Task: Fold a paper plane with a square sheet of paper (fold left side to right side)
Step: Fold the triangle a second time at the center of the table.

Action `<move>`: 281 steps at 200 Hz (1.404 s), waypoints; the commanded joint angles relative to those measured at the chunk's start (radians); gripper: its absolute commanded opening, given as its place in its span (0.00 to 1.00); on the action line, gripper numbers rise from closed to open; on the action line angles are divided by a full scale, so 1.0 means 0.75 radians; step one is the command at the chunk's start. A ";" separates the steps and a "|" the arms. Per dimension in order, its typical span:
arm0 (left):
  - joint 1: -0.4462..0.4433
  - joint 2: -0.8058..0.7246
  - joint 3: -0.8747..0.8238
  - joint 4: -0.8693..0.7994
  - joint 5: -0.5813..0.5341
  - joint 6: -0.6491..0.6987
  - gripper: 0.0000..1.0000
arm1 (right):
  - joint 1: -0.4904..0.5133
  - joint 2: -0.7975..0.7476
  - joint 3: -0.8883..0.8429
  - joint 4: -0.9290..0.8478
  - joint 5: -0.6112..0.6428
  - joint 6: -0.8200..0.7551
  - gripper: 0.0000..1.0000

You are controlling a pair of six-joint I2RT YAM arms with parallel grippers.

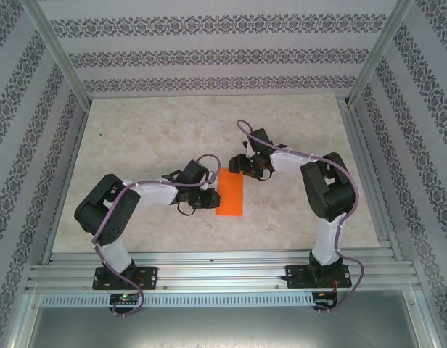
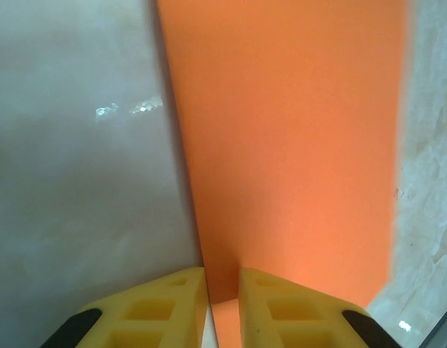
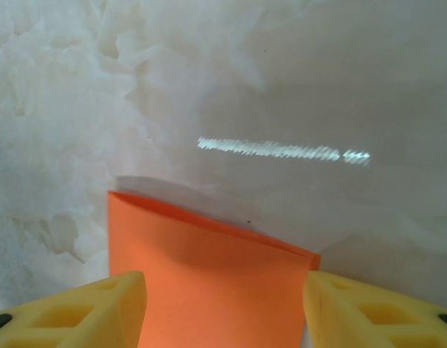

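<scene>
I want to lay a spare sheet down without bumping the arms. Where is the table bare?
The far strip of the table, between the back wall and the arms, is bare, as is the near patch between the two arms, below the orange sheet. The centre is crowded: the left gripper and right gripper both meet the sheet there.

Top camera: fixed high behind both arm bases, facing down and forward over the whole surface (image 1: 151,130). Left wrist camera: very near, looking past the left end effector (image 2: 223,301) onto the orange paper (image 2: 289,145). Right wrist camera: equally near, facing one paper edge. All three share that paper.
</scene>
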 commanded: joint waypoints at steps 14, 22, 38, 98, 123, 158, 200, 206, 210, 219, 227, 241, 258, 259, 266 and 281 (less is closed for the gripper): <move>-0.017 0.054 0.005 -0.087 -0.039 0.010 0.22 | 0.045 -0.052 -0.048 0.005 -0.042 0.012 0.58; -0.016 0.055 0.006 -0.087 -0.039 0.011 0.22 | 0.045 -0.063 -0.055 0.004 -0.040 0.014 0.58; -0.017 0.057 0.009 -0.090 -0.041 0.011 0.22 | 0.045 -0.087 -0.067 0.001 -0.041 0.015 0.58; -0.016 0.070 0.016 -0.091 -0.039 0.013 0.21 | 0.045 -0.192 -0.106 -0.016 -0.031 0.030 0.58; -0.016 0.076 0.021 -0.091 -0.037 0.014 0.21 | 0.047 -0.201 -0.092 -0.039 -0.030 0.017 0.58; -0.016 0.076 0.020 -0.090 -0.037 0.011 0.21 | 0.044 -0.193 -0.051 -0.087 -0.018 -0.016 0.58; -0.016 0.078 0.020 -0.089 -0.035 0.013 0.21 | 0.044 -0.167 0.008 -0.135 0.006 -0.074 0.58; -0.016 0.079 0.018 -0.088 -0.035 0.013 0.21 | 0.045 -0.160 0.018 -0.142 0.004 -0.081 0.58; -0.016 0.079 0.019 -0.087 -0.035 0.015 0.21 | 0.045 -0.155 0.024 -0.144 0.002 -0.082 0.59; -0.016 0.079 0.017 -0.088 -0.035 0.013 0.21 | 0.045 -0.148 0.033 -0.143 -0.005 -0.083 0.58; -0.016 0.079 0.015 -0.085 -0.037 0.011 0.21 | 0.046 -0.144 0.038 -0.143 -0.011 -0.082 0.58; -0.016 0.079 0.012 -0.085 -0.037 0.010 0.21 | 0.047 -0.144 0.046 -0.149 -0.007 -0.088 0.58; -0.016 0.079 0.013 -0.085 -0.037 0.011 0.21 | 0.047 -0.148 0.051 -0.156 -0.010 -0.090 0.58; -0.016 0.079 0.012 -0.086 -0.038 0.011 0.21 | 0.047 -0.148 0.051 -0.157 -0.011 -0.090 0.58; -0.016 0.078 0.011 -0.085 -0.037 0.012 0.21 | 0.047 -0.151 0.049 -0.156 -0.012 -0.086 0.58; -0.016 0.080 0.011 -0.083 -0.037 0.011 0.21 | 0.049 -0.157 0.041 -0.157 -0.012 -0.080 0.58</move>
